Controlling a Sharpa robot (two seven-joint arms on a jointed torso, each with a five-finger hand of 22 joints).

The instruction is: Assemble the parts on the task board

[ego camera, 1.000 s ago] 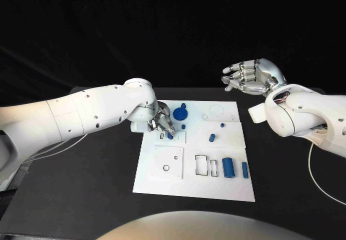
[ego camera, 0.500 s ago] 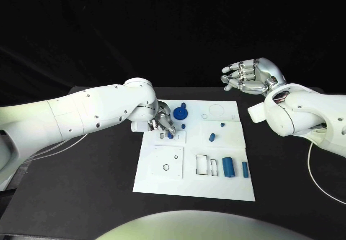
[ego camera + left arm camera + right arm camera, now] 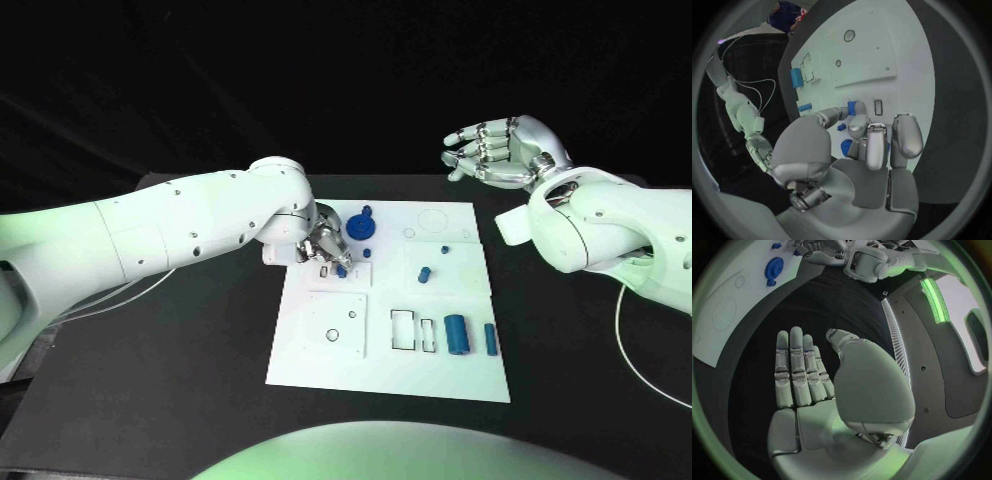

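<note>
Carefully, the left hand (image 3: pixel 323 244) is pinching a small blue part (image 3: pixel 340 268) at the task board's (image 3: pixel 389 380) ten o'clock; it should seat the part upright while the right hand (image 3: pixel 495 152) is idling, fingers apart.

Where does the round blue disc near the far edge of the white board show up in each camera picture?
Head view: the round blue disc lies on the white board at its far end, just right of the left hand.
Left wrist view: I cannot pick it out; the hand's own fingers cover that part of the board.
Right wrist view: it lies at the circle's rim, on the board's corner.
Shared landmark: the board itself.
</note>
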